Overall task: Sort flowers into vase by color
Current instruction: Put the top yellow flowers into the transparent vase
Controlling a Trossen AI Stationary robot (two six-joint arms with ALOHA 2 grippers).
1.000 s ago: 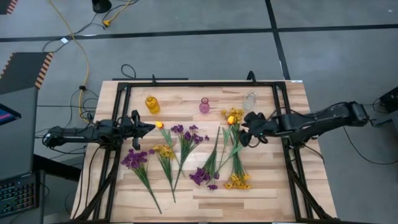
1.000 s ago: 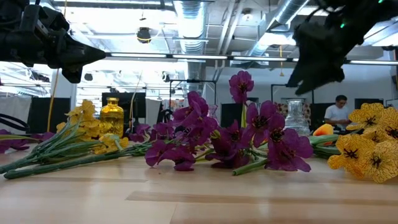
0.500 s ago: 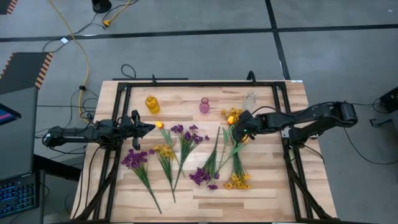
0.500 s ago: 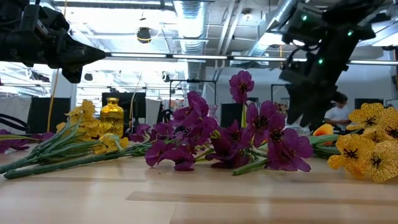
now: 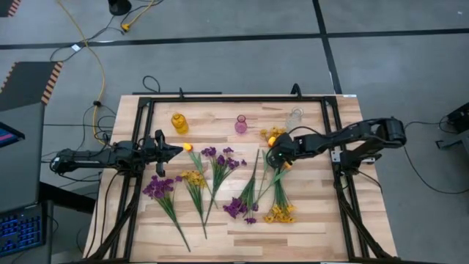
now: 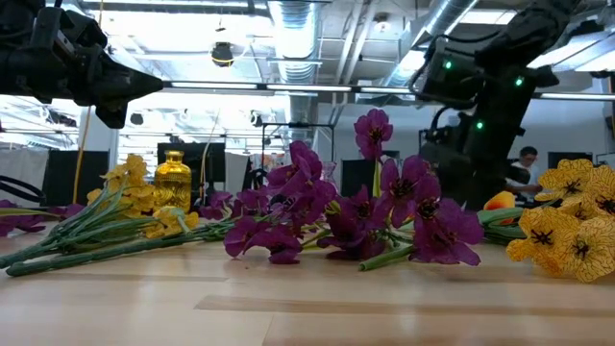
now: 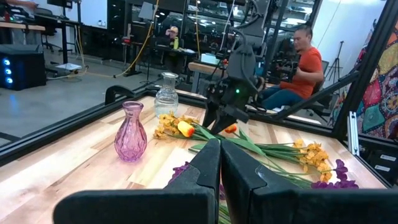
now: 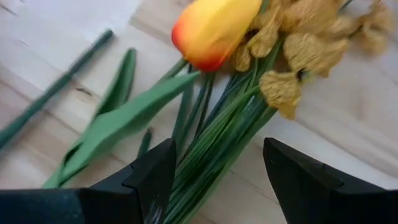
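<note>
**Flowers: none in a vase yet, first pick in progress**

Flowers (image 5: 234,180) all lie flat on the table (image 5: 315,220). Landmark: pink vase (image 5: 240,124), back row, middle.

- Three vases stand in the back row: amber vase (image 5: 179,122) to the left of the pink one, clear vase (image 5: 294,118) to the right. As far as the high view shows, all three are empty. Nothing sorted.
- Purple sprigs: one bunch (image 5: 221,159) just in front of the pink vase, another (image 5: 157,186) front-left of it, a third (image 5: 239,207) farther toward the front edge.
- Small yellow sprigs: one (image 5: 194,178) front-left of the pink vase, one (image 5: 279,214) front-right near the front edge, one cluster (image 5: 272,133) right of the vase beside the clear vase.
- Orange-yellow buds: one (image 5: 187,147) front-left of the pink vase, just off the left gripper tip; one (image 8: 214,28) right of the vase, lying against the yellow cluster.

Right gripper (image 5: 279,152): down low over the bundle right of the pink vase, fingers (image 8: 152,177) spread wide, straddling the green stems (image 8: 211,143) just below the orange bud. Not pinching anything yet.

Left gripper (image 5: 174,150): waiting front-left of the pink vase, above the table, fingers (image 7: 208,171) pressed together, holding nothing.

Judgement: task is at the very start. Left to do: close on this stem, carry it to a vase, then repeat for every sprig. Stems in that bundle overlap, so a grab here may lift more than one colour.
</note>
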